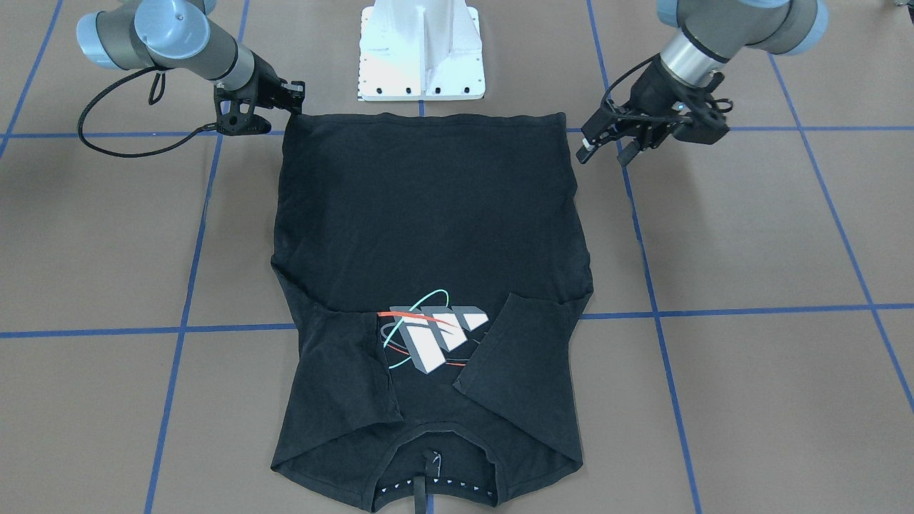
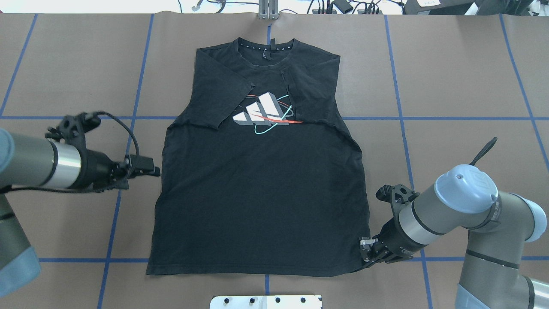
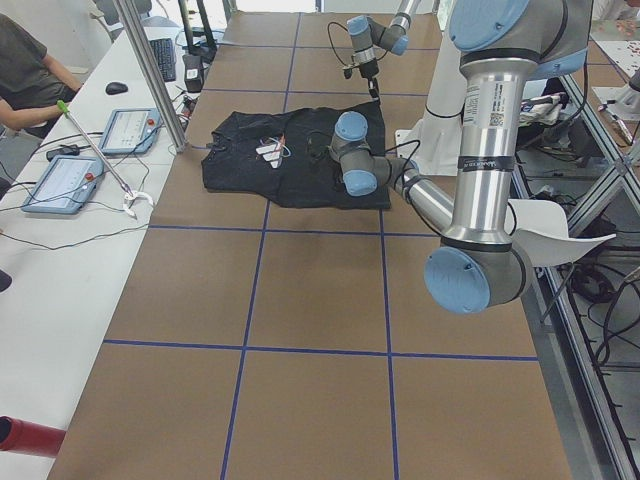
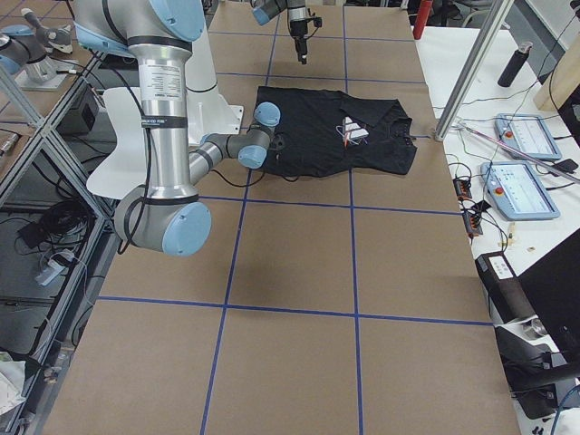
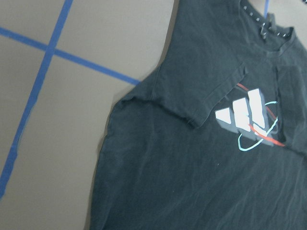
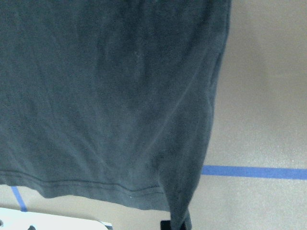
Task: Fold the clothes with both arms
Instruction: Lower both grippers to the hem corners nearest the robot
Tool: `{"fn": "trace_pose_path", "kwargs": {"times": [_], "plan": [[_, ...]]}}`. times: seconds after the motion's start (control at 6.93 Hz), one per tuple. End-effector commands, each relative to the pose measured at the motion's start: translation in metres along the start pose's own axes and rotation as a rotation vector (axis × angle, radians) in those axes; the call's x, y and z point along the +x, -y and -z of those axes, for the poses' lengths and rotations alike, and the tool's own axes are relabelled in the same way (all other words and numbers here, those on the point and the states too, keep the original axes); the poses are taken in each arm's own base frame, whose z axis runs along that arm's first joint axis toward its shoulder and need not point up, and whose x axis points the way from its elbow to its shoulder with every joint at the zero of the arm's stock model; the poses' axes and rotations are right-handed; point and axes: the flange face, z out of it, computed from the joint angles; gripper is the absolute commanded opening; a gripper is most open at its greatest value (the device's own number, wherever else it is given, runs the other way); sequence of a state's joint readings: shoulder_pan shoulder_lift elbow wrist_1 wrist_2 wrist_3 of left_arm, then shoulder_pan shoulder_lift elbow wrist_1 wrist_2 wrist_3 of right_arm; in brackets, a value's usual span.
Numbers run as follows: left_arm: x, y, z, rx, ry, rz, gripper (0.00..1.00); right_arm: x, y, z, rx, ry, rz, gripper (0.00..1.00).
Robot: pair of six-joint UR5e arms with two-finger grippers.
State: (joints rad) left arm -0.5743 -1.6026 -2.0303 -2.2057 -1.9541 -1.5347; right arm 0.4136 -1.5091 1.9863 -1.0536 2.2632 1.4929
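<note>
Brown table (image 2: 450, 77) gridded with blue tape (image 2: 429, 118); clock directions read on the overhead view, 12 pointing away from the robot. Right gripper (image 2: 365, 254) low at 5 o'clock of the T-shirt (image 2: 261, 193), jaws pinched together on the hem corner there, cloth drawn to a point at the bottom of the right wrist view. Left gripper (image 1: 605, 154) at 9 o'clock of the T-shirt, just off its side edge and above the table, jaws spread with nothing between them. T-shirt flat and face up at mid-table, hem toward 6 o'clock, collar (image 2: 266, 47) at 12. Both sleeves (image 2: 223, 98) turned inward over the chest, reaching the logo (image 2: 263, 113) from 9 and 3 o'clock and covering its edges. White base (image 2: 266, 301) at 6 o'clock, near the hem but apart from it. Past 12 o'clock, white bench (image 3: 60, 280) with two tablets (image 3: 125, 128) and loose cables.
</note>
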Motion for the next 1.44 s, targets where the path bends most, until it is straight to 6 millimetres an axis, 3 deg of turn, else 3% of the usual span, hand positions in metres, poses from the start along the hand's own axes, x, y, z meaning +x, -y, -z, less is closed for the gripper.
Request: {"fn": "trace_pose_path", "kwargs": {"times": [0.0, 0.58, 0.87, 1.3], "plan": [[-0.03, -0.048, -0.033, -0.071, 0.084, -0.023, 1.0, -0.011, -0.001, 0.02, 0.012, 0.037, 0.014, 0.0], [-0.038, -0.119, -0.071, -0.161, 0.155, 0.048, 0.99, -0.015, -0.001, 0.035, 0.016, 0.084, 0.04, 0.0], [-0.037, -0.125, -0.074, -0.171, 0.159, 0.063, 0.82, -0.015, 0.001, 0.038, 0.017, 0.088, 0.038, 0.0], [-0.04, -0.132, -0.081, -0.173, 0.171, 0.057, 0.82, -0.015, 0.001, 0.039, 0.018, 0.089, 0.037, 0.0]]}}
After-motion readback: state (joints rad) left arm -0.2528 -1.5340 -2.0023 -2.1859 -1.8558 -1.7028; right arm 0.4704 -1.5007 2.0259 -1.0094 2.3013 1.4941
